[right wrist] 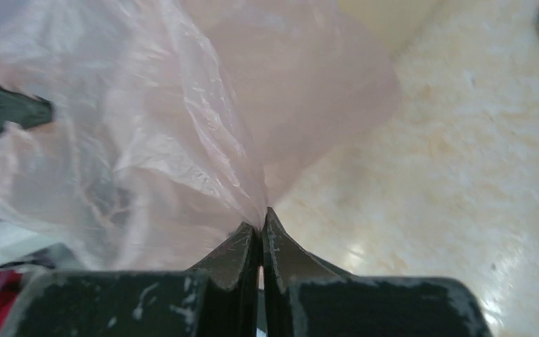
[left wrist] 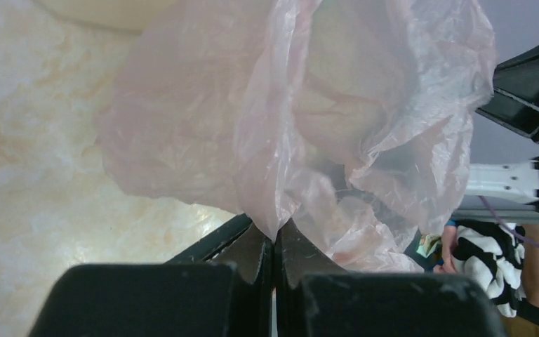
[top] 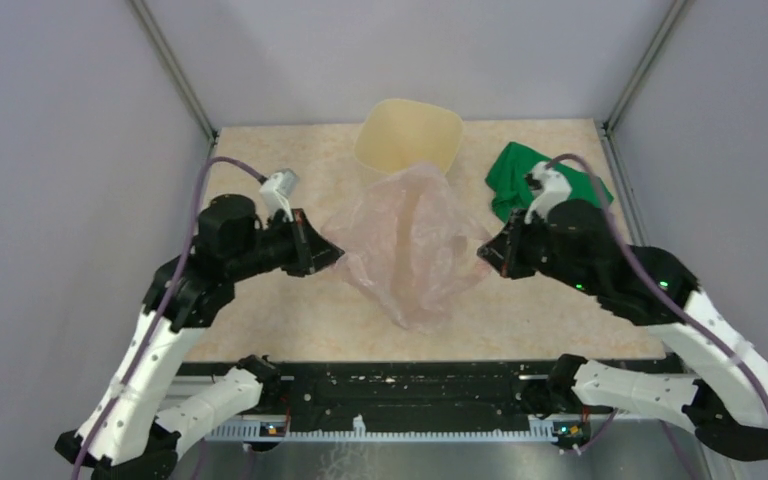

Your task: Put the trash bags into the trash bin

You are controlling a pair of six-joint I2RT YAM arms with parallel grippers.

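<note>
We see the trash bag (top: 410,245) held between the two arms, over the middle of the counter (top: 280,320). The left gripper (top: 332,252) has its jaws pressed together on the left edge of the bag. In the left wrist view a pinch of the pale pink film comes out directly from between them. The right gripper (top: 484,255) does the same on the other side. Its jaws are clamped on the right edge of the bag, and the right wrist view shows the plastic gathered into a point just at the tips.

The bag is thin, translucent and much wrinkled. It is spread wide between the two grippers and hangs down to a narrower loose end toward the near edge. We cannot tell whether this low end touches the counter.

The trash bin (top: 407,135) stands upright at the far middle of the counter, just behind the bag, with its mouth open to the top. From above, the upper part of the bag covers the near wall of the bin, but we cannot tell if they touch. No part of the bag is inside the bin.

A green cloth (top: 515,170) lies crumpled at the far right, beside the bin but apart from it
</note>
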